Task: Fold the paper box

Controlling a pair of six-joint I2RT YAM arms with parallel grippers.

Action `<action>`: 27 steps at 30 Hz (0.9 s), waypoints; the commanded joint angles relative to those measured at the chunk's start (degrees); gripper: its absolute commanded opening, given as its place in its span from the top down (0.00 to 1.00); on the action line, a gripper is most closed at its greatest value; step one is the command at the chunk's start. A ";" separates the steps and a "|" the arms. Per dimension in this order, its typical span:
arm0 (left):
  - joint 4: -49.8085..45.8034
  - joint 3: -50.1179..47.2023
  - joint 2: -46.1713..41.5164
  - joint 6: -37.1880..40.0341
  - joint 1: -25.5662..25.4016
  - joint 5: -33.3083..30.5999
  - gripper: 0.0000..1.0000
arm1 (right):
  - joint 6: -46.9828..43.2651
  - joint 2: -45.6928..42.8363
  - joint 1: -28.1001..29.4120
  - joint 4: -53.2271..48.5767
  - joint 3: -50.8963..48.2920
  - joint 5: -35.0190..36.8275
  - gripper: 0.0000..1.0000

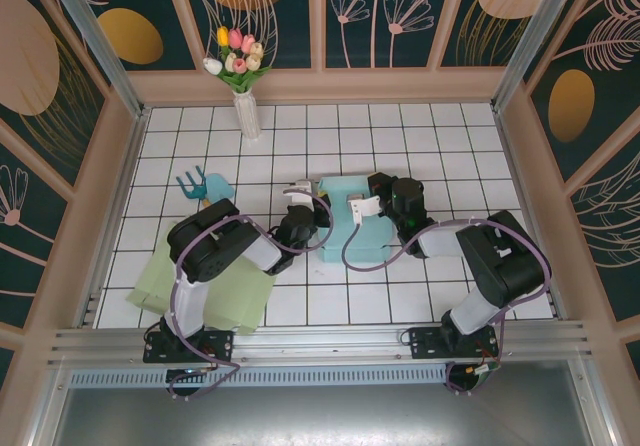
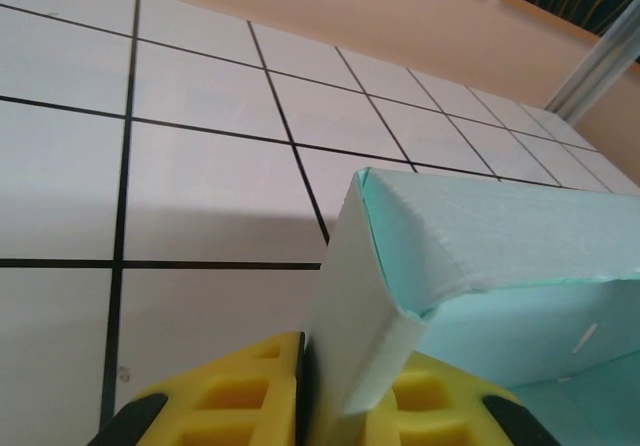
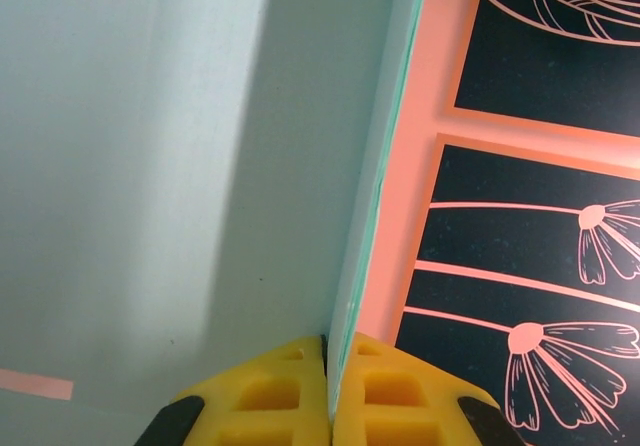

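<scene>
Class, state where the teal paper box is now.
In the top view the paper box lies near the middle of the table, right of the green sheet; the left gripper and right gripper each pinch one of its walls.

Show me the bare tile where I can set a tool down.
Free: the back-right tiles between vase, paper box and right wall; the near strip between the two arm bases. Crowded: the middle, where both arms meet the box, and the near-left, under the green sheet.
</scene>
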 commanded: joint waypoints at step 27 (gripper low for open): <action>-9.79 4.08 4.04 7.25 2.98 -8.92 0.65 | 4.25 0.11 -0.42 -7.47 -1.18 -1.23 1.00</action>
